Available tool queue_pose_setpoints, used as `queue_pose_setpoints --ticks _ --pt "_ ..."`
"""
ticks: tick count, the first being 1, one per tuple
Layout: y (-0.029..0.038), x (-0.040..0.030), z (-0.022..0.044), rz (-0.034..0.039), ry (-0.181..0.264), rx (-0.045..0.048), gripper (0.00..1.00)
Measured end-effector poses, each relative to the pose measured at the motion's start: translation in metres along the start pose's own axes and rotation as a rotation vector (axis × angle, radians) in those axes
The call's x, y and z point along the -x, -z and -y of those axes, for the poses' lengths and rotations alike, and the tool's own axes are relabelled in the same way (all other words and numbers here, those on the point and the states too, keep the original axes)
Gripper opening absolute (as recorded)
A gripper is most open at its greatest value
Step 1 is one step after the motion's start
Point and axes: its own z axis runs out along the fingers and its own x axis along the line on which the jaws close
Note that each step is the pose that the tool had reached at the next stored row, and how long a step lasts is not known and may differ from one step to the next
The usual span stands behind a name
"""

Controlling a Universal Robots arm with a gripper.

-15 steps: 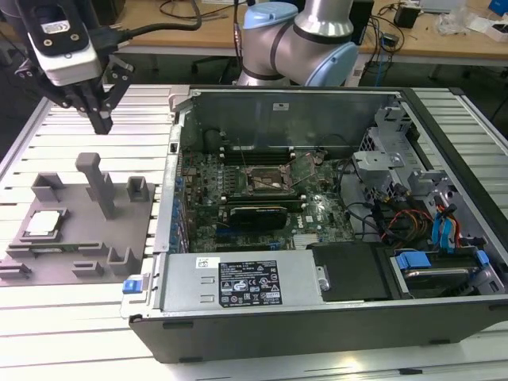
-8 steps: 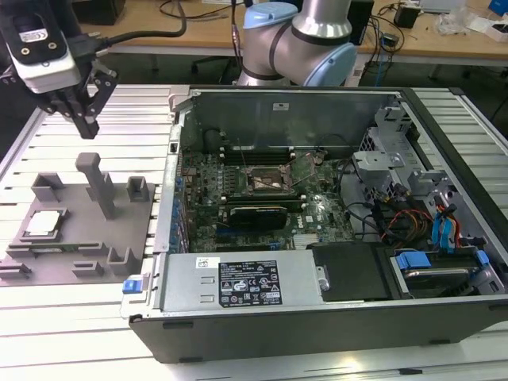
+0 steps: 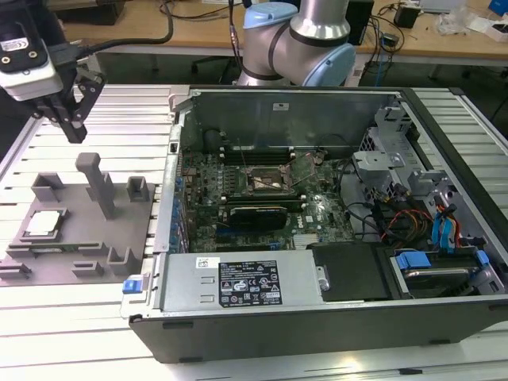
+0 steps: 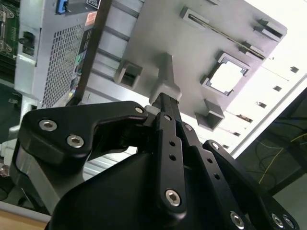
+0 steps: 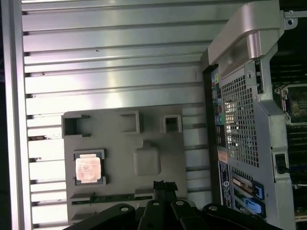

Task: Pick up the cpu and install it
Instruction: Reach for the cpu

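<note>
Grey moulded plastic forms the flat tray that lies on the ribbed aluminium table, and everything here is placed from that tray. The cpu, a small thin square chip with a silvery-white metal top, lies flat in a square framed pocket of the tray, at the tray's end towards the exterior view's left. In both wrist views the cpu sits squarely inside that pocket, with nothing touching it. A tall grey plastic post stands upright near the middle of the tray, with low hollow grey blocks around it. The black two-fingered gripper hangs in the air above the tray's middle, well clear of its surface and apart from the cpu. Its fingertips are drawn together with nothing between them. In the second wrist view the gripper lines up with the post, and in the first wrist view the gripper points down beside the post's top. Just beside the tray, on the exterior view's right, lies the open black computer case. Inside it are a square metal-framed socket with a dark centre on the green board and a silver labelled power supply box along the near wall.
</note>
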Motion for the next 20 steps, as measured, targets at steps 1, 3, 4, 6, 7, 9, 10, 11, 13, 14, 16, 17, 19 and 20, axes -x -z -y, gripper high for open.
queue_pose_setpoints --ticks 1,3,4,6,7,9,10,11,13,14,16,17,19,20 --pt "-0.0009 -0.0025 0.0002 -0.0001 0.0 -0.0001 0.11" --pt "-0.0039 -0.0113 0.001 0.0 0.0 -0.0001 0.11" --pt "-0.0048 -0.0137 0.0012 0.0 0.0 0.0 0.11" --pt "-0.0068 -0.0188 0.0017 0.0 0.0 0.0 0.11" --pt "-0.0084 -0.0232 0.0021 0.0 0.0 0.0 0.11" --pt "-0.0111 -0.0312 0.0028 0.0 0.0 0.0 0.11" --pt "-0.0117 -0.0337 0.0031 0.0 0.0 -0.0001 0.11" --pt "-0.0123 -0.036 0.0033 -0.0001 0.0 0.0 0.11" --pt "-0.0136 -0.0418 0.0037 0.0 0.0 -0.0001 0.11" --pt "-0.0156 -0.0501 0.0045 -0.0001 0.0 -0.0001 0.11" --pt "-0.018 -0.0594 0.0053 0.0 0.0 -0.0001 0.11" --pt "-0.0186 -0.0617 0.0055 0.0 0.0 0.0 0.11" --pt "-0.0203 -0.0682 0.006 0.0 0.0 0.0 0.11" --pt "-0.0208 -0.0702 0.0062 0.0 0.0 0.0 0.11"
